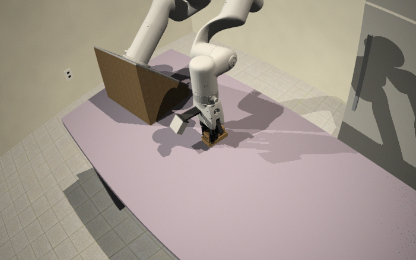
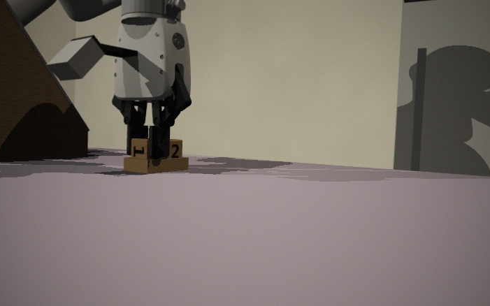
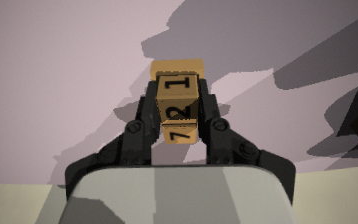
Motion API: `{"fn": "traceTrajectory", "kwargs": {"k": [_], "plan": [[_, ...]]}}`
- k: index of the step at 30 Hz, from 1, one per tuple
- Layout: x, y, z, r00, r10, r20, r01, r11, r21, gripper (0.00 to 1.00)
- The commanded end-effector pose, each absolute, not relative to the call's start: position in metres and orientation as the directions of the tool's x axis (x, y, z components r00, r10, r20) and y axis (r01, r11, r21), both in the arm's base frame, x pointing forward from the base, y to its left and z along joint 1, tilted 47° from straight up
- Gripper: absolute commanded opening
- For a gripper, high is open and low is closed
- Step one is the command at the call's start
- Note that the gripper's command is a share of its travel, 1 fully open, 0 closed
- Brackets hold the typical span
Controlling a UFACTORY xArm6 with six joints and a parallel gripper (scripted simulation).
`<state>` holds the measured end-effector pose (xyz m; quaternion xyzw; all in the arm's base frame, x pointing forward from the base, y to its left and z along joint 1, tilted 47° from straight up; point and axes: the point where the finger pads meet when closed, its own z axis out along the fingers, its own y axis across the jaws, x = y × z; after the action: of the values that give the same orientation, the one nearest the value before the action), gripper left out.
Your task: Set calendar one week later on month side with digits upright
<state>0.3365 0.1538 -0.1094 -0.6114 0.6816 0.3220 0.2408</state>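
The gripper [image 3: 179, 107] points straight down over the wooden tray [image 2: 155, 164], which sits flat on the lilac desk [image 1: 235, 193] toward its far edge, near the brown pedestal [image 1: 128, 90]. Its fingers, partly closed, clamp a cube [image 3: 177, 102]; in the exterior view the cubes show a sideways 1 [image 2: 138, 151] and an upright 2 [image 2: 175, 151]

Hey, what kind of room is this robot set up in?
Probably a plain indoor room, maybe a lab: a long table on a tiled floor, bare walls with an outlet, and a grey door with a bar handle.
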Motion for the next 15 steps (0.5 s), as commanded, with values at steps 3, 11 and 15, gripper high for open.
{"fn": "traceTrajectory", "kwargs": {"k": [3, 11, 15], "plan": [[0.3375, 0.1532, -0.109, -0.136, -0.679, -0.722, -0.989, 0.046, 0.143, 0.29], [0.3375, 0.1532, -0.109, -0.136, -0.679, -0.722, -0.989, 0.046, 0.143, 0.37], [0.3375, 0.1532, -0.109, -0.136, -0.679, -0.722, -0.989, 0.046, 0.143, 0.41]]}}
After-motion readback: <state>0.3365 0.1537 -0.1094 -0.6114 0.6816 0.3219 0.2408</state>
